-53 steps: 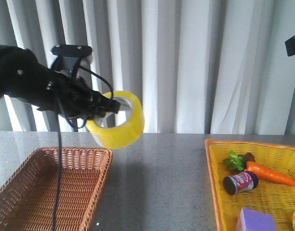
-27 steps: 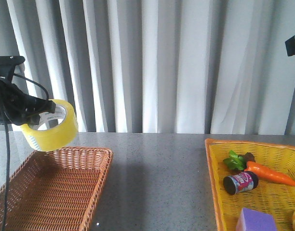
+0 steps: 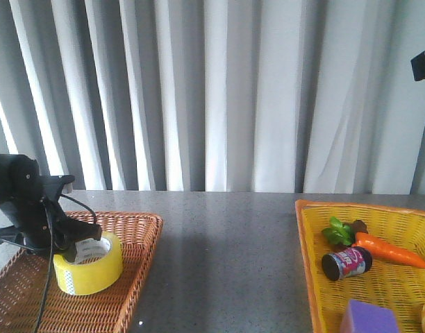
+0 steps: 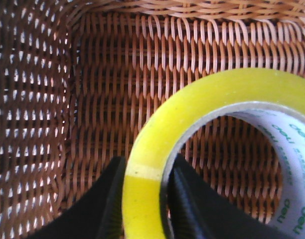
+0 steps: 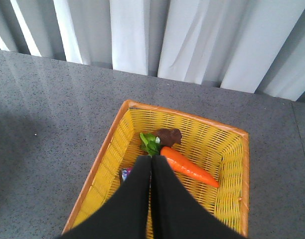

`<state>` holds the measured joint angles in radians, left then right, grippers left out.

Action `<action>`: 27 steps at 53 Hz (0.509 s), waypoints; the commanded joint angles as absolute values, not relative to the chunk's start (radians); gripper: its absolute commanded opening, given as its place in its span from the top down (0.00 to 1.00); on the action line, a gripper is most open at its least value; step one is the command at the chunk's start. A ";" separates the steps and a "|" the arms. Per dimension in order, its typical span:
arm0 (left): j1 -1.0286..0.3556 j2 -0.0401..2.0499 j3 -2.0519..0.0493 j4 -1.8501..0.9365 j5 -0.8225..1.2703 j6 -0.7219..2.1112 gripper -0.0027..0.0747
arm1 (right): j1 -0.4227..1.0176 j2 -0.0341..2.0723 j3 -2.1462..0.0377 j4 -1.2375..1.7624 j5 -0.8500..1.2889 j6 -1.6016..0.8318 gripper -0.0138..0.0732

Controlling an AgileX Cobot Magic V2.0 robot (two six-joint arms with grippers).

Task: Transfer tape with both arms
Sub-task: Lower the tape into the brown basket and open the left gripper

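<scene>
Our left gripper (image 4: pixel 145 209) jaws clamp the tape (image 3: pixel 88 264) wall low in the brown basket (image 3: pixel 139 239); right gripper (image 5: pixel 151 199), jaws closed empty, hangs far right.

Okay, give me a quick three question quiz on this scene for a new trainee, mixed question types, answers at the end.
1. True or false: the left fingers grip the wall of the tape.
2. Which basket holds the carrot: A brown, B yellow?
3. Fill in: the right fingers are ___.

Key: 1 true. 2 B, the yellow basket; the tape is low in the brown basket. 3 shut, holding nothing.
</scene>
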<state>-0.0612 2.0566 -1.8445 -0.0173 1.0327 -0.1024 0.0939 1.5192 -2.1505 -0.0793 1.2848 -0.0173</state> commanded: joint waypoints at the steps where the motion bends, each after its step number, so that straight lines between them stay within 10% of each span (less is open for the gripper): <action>1: -0.060 2.003 -1.874 -0.037 0.969 -0.118 0.96 | 0.090 1.488 -2.175 -0.087 1.237 -0.019 0.85; 27: -0.060 2.009 -1.875 -0.029 1.008 -0.111 0.90 | 0.090 1.488 -2.175 -0.087 1.236 -0.019 0.85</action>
